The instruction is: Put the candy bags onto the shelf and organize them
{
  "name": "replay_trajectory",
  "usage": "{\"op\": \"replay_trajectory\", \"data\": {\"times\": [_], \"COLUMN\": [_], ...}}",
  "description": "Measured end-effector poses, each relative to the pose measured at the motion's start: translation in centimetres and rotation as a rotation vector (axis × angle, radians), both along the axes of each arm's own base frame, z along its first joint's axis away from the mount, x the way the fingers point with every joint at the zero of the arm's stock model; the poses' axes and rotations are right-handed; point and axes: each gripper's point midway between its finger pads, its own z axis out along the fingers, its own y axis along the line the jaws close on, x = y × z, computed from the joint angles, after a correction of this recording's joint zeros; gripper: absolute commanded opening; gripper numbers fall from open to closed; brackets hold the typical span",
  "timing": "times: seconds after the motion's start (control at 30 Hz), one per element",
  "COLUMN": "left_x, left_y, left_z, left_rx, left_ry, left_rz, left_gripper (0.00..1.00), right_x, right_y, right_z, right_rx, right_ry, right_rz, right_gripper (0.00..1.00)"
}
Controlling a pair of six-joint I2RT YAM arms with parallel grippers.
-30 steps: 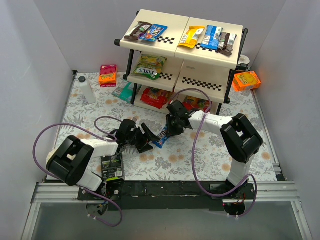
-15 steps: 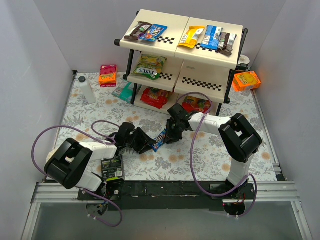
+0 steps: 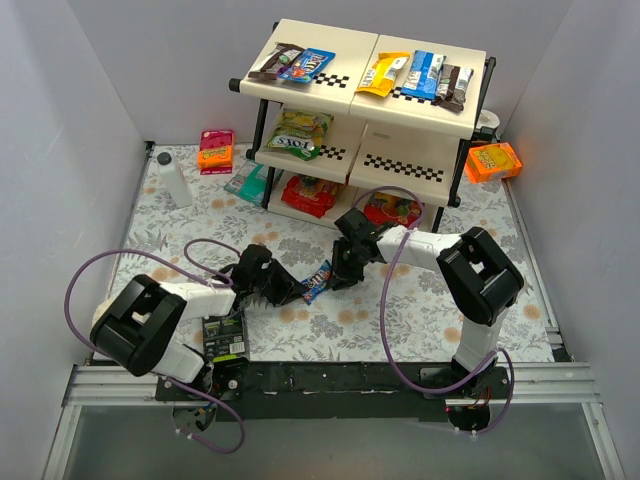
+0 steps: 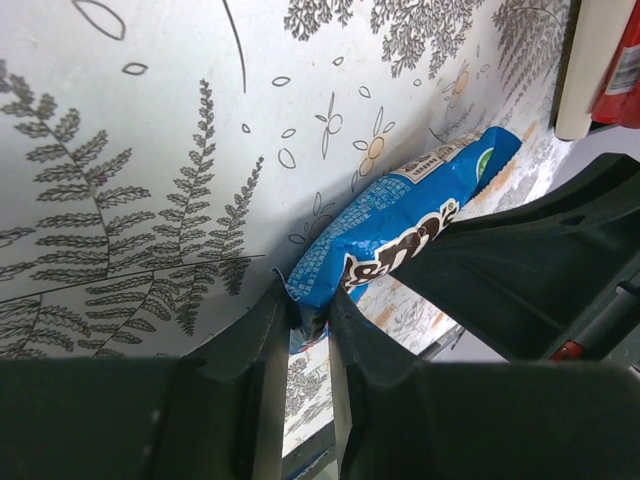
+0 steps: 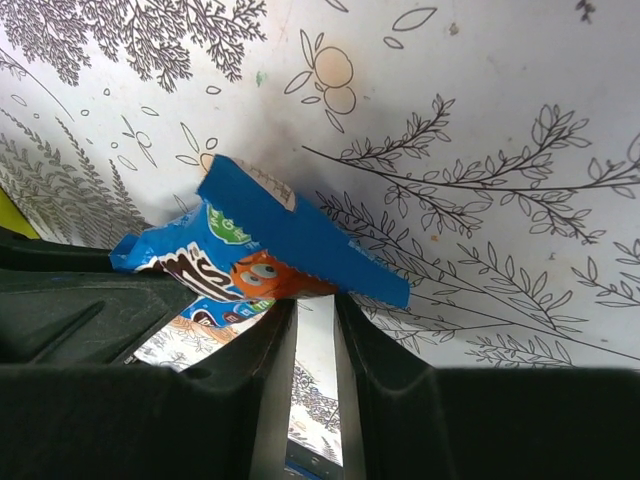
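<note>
**Bag pinched at one end between the left jaws**

Your left gripper (image 4: 312,312) has its jaws pressed together on one short end of the blue bag (image 4: 395,232). From those jaws the bag runs straight ahead and a little to the right, with its long axis pointing at the other gripper. Only a narrow strip of the end sits inside the jaws, so treat that hold as shallow. The bag appears to rest on the table (image 4: 150,120) still, held by one end alone.

Your right gripper (image 5: 315,312) has its jaws nearly together, with the bag's other end lying across the front of their tips, not between them. Most of the packet lies ahead of those jaws and to their left, reaching back toward the left jaws.

The shelf (image 3: 352,52) stands beyond the right jaws and well apart from them. It is farther again from the left jaws, so the right arm is the nearer one.

With only one end held, the left arm can carry the bag off by itself. Neither grip has to open first. If you move the left arm along the bag's axis while only the left jaws are clamped, you risk pulling the packet out of the shallow hold.
</note>
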Motion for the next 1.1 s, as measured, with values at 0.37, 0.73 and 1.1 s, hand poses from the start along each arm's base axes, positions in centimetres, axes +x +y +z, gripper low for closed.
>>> {"op": "replay_trajectory", "data": {"times": [0.37, 0.73, 1.1], "left_x": [0.4, 3.1, 1.2], "left_y": [1.5, 0.9, 0.7], "left_z": [1.6, 16.3, 30.0], "left_rx": [0.111, 0.034, -0.162], "left_ry": [-0.026, -0.338, -0.701], "left_rz": [0.014, 0.005, -0.056], "left_gripper": [0.00, 0.00, 0.00], "right_x": [0.2, 0.1, -0.1], "right_y": [-2.8, -8.6, -12.0], "right_z": [1.0, 6.1, 7.6], "right_rx": [-0.099, -0.148, -0.188], "right_ry": [-0.098, -0.364, -0.483], "right_rz": [0.009, -0.077, -0.175], "right_gripper": [0.50, 0.49, 0.47]}}
